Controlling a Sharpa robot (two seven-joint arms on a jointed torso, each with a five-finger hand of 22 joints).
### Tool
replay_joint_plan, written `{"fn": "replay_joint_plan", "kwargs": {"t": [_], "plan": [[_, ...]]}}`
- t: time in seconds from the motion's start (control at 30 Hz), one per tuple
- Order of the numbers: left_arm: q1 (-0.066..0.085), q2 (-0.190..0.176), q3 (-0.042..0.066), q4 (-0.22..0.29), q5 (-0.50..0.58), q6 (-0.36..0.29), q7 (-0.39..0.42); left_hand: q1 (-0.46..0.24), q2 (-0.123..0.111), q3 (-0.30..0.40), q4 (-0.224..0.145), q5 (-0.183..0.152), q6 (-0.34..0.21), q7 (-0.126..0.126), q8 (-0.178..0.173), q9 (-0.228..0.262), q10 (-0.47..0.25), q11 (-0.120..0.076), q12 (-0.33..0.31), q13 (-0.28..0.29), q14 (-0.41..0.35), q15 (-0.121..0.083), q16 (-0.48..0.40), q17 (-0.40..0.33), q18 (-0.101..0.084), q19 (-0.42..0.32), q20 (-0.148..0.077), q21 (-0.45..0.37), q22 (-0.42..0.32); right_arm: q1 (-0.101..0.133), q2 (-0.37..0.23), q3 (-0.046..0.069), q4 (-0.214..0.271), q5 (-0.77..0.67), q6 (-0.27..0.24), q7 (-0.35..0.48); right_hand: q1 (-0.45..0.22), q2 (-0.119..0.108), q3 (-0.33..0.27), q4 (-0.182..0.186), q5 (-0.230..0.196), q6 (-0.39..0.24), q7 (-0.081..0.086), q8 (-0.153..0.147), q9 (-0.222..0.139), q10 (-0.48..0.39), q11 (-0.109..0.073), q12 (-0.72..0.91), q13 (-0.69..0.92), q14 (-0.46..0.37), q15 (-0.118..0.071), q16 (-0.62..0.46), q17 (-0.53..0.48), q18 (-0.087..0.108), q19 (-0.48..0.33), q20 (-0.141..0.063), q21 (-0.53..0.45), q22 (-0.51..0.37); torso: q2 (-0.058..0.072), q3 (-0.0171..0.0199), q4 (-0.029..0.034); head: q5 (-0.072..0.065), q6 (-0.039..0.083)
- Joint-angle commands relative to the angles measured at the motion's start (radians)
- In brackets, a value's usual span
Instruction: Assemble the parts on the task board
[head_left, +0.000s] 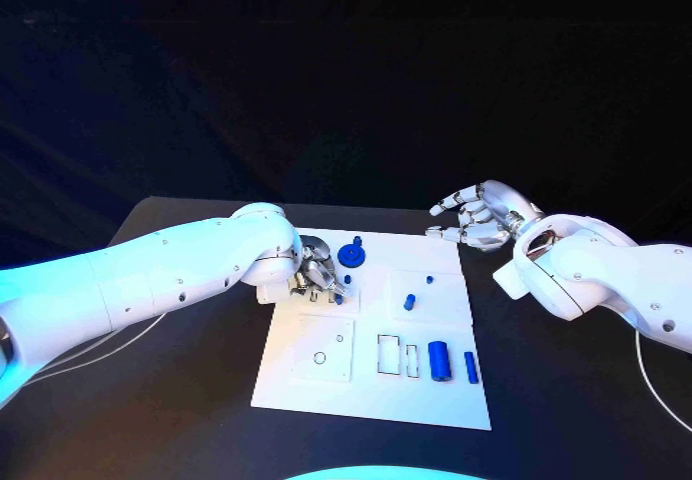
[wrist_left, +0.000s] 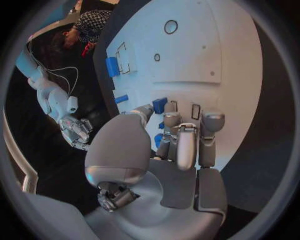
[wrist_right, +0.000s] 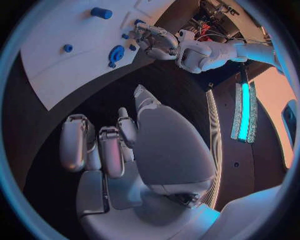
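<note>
left hand (wrist_left: 164, 131) has its fingers at a blue part (wrist_left: 160, 105), grip unclear; right hand (head_left: 476, 218) hangs spread, empty.

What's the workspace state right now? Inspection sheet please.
Surface: black table, bare around the board.
Job's things: white board mid-table; blue parts on it, some lying, some standing.
Clutter: nothing seen.
Hands: left hand over the board, fingers at a blue part, grip unclear; right hand off the board's far right corner, fingers curled, holding nothing.
Cables: thin white ones along both arms.
Surroundings: dark.
</note>
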Motion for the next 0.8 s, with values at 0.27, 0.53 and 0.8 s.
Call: {"fn": "replay_joint_plan", "kwargs": {"t": [0.27,0.53,0.8], "plan": [[0.0,0.008,-0.004,-0.007,0.015,0.025,0.015,0.051,-0.009,0.081,-0.004,0.004,0.0,-0.01,0.003,0.016,0.006,-0.01,0.008,0.005,0.046,-0.01,0.006,0.13,-0.012,0.002,-0.002,0.01,0.01,0.0,0.001,0.0,-0.001,-0.003,0.018,0.001,0.007,0.007,0.006,0.0,0.0,0.0,-0.001,0.005,0.001,-0.008,0.0,-0.005,-0.001,0.07,-0.004,-0.007,0.123,0.007,-0.009,0.001,-0.005,0.073,0.0,0.0004,0.0006,-0.002,-0.003],[0.0,0.002,-0.004,0.0,0.016,0.01,0.026,0.091,-0.047,0.271,-0.028,0.003,-0.001,-0.014,0.022,0.056,0.027,-0.015,0.011,0.011,0.055,-0.015,0.014,0.147,-0.015,0.01,-0.007,0.023,0.03,0.0,0.0,0.0,-0.002,-0.003,0.02,0.001,0.007,0.007,0.006,0.0,0.0,0.0,-0.001,0.005,0.001,-0.008,0.0,-0.005,-0.001,0.07,-0.004,-0.007,0.123,0.007,-0.009,0.001,-0.005,0.073,0.0,-0.0002,-0.0005,-0.002,-0.003],[-0.001,-0.013,0.0,0.019,0.027,-0.02,0.033,0.063,-0.084,0.392,-0.073,0.003,0.006,-0.02,0.044,0.091,0.064,-0.021,0.033,0.04,0.069,-0.021,0.027,0.174,-0.02,0.032,-0.011,0.041,0.064,-0.001,0.0,0.0,-0.003,-0.001,0.022,0.002,0.007,0.007,0.006,0.0,0.0,0.001,-0.001,0.006,0.001,-0.008,0.0,-0.006,-0.001,0.069,-0.004,-0.008,0.122,0.008,-0.01,0.001,-0.007,0.072,0.0,0.0002,0.0004,-0.002,-0.002]]}}
